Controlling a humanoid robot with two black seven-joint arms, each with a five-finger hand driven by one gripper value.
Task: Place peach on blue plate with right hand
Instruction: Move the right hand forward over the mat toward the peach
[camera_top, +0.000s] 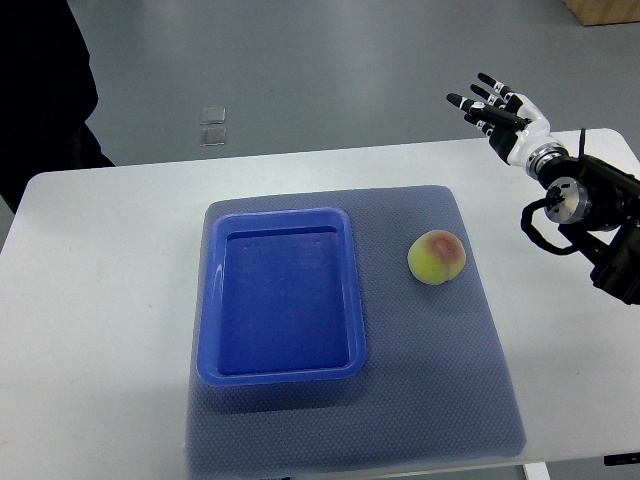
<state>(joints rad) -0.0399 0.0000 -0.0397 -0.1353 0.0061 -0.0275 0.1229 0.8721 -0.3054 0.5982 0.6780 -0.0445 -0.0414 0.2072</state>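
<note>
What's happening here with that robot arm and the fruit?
Nothing is being held yet. The robot's right hand is raised over the table's far right corner, fingers spread and empty. A peach sits on a grey mat, just right of an empty blue plate. The left arm isn't visible.

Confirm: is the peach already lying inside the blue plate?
No. The peach sits on the grey mat to the right of the blue plate, apart from its rim.
</note>
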